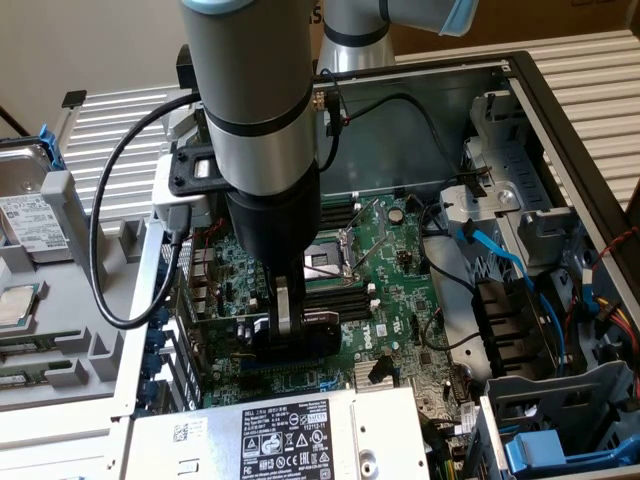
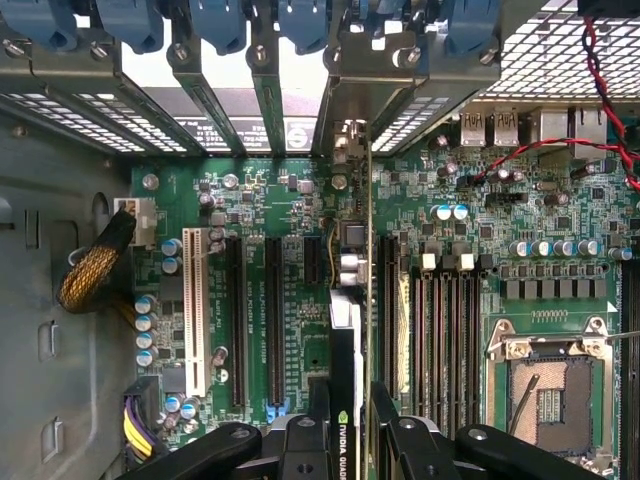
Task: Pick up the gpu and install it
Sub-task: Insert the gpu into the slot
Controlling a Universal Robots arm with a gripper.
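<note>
Gripper [image 2: 345, 440] is clamped on the gpu [image 2: 343, 350], which stands on edge above the motherboard [image 2: 560, 300], between the expansion slots. In the exterior view the arm [image 1: 255, 120] reaches down into the open computer case [image 1: 560, 110].

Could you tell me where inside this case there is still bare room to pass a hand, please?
Room lies open above the motherboard, in front of the case's back wall. It is crowded where the gripper holds the gpu edge-on among the expansion slots, and toward the exterior view's right, where blue cables cross the drive bays.
</note>
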